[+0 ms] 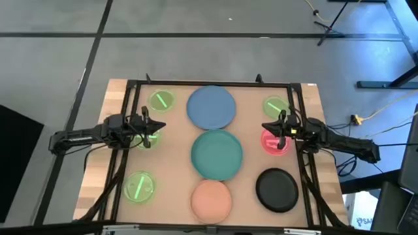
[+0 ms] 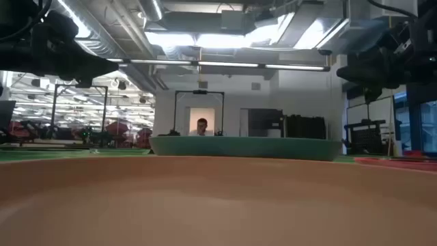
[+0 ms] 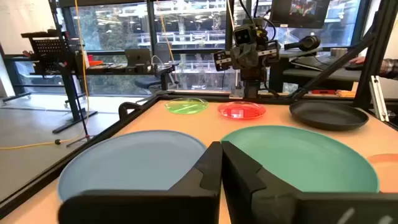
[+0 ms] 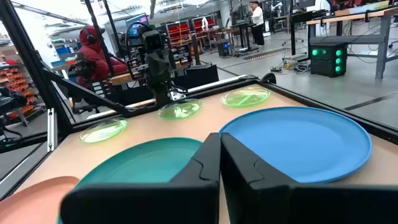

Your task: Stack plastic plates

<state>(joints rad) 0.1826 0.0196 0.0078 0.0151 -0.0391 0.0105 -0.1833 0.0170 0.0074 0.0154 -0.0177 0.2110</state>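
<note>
Down the table's middle lie three large plates: blue (image 1: pixel 211 106) far, teal (image 1: pixel 217 154) in the centre, salmon-pink (image 1: pixel 211 199) near. A black plate (image 1: pixel 277 190) lies at the near right. Several small neon-green plates lie flat, among them one at the far left (image 1: pixel 161 100) and one at the far right (image 1: pixel 276 106). My left gripper (image 1: pixel 159 126) (image 3: pixel 221 152) is shut and hovers at the left, over a green plate (image 1: pixel 149 138). My right gripper (image 1: pixel 264 126) (image 4: pixel 219 144) is shut and hovers at the right, over the red-pink plate (image 1: pixel 274 142).
A black frame (image 1: pixel 209 83) runs round the tabletop. The two arms reach in level from the left and right sides, facing each other across the blue and teal plates. In the low view the salmon-pink plate (image 2: pixel 218 198) fills the foreground. People show in the room behind.
</note>
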